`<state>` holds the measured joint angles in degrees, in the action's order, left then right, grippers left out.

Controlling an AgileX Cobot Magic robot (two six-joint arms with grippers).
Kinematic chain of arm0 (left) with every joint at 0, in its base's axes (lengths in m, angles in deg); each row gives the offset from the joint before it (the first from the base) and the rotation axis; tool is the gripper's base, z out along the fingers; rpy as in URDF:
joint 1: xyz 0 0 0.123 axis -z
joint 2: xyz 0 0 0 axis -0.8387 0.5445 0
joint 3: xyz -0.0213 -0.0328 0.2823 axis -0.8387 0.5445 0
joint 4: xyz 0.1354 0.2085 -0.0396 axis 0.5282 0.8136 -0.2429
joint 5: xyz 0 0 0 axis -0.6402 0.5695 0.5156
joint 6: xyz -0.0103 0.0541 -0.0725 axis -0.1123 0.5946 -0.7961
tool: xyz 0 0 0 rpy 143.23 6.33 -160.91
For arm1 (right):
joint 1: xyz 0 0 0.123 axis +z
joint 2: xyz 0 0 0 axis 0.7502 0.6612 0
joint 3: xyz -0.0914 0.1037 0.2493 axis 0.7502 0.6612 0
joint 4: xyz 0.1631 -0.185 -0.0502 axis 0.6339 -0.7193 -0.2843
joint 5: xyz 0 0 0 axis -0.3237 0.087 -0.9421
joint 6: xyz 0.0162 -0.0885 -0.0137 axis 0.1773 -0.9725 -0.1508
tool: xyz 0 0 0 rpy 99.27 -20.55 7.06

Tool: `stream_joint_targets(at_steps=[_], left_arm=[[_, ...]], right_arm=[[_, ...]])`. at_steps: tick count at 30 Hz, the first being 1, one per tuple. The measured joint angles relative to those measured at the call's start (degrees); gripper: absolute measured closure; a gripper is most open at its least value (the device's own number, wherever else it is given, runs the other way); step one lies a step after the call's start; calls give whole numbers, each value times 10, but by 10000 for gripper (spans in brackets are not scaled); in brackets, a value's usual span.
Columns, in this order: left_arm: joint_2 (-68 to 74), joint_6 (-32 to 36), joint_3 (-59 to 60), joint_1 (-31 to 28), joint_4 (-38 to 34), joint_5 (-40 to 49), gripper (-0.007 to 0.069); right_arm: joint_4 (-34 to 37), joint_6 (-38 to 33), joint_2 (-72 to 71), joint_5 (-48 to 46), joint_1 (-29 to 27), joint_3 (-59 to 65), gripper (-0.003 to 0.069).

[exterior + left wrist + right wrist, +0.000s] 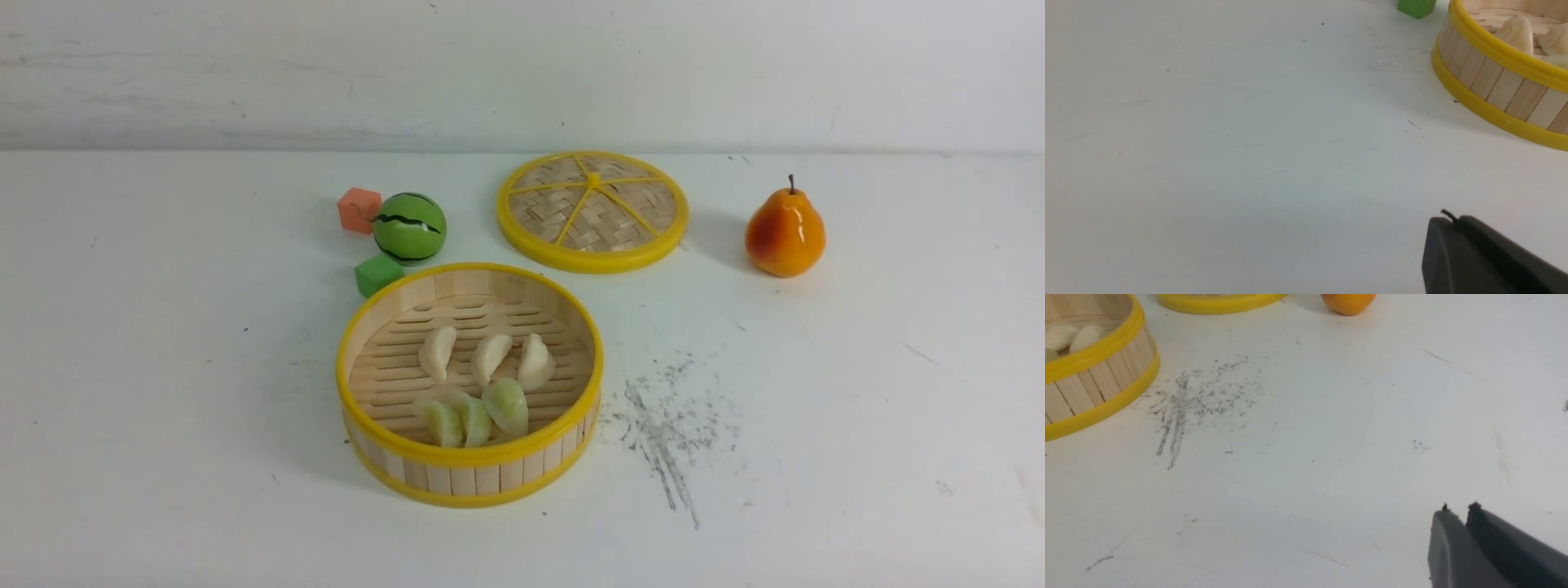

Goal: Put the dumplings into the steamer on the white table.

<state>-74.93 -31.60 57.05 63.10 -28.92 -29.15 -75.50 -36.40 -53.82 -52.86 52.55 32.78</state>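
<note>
All six dumplings (478,382) already lie inside the steamer (469,469) at lower centre; nothing seems left. Left gripper (1449,218) and right gripper (1457,508) are both closed and empty.

front: high, facing forward | wrists: low (perhaps near tabletop) | shared: steamer (469,384) wall

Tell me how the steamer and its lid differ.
The steamer is a deep basket with an upright wood-strip wall; the lid is a flat disc. The steamer's floor is slatted, while the lid is woven with yellow spokes. The steamer holds six dumplings; the lid holds nothing. Both are round, yellow-rimmed, and rest on the white table.
</note>
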Motion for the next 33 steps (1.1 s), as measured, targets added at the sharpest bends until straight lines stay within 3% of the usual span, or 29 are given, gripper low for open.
stream_joint_targets(at_steps=[33], left_arm=[[0,0,0,0,0,0,634]], right_arm=[[0,0,0,0,0,0,558]])
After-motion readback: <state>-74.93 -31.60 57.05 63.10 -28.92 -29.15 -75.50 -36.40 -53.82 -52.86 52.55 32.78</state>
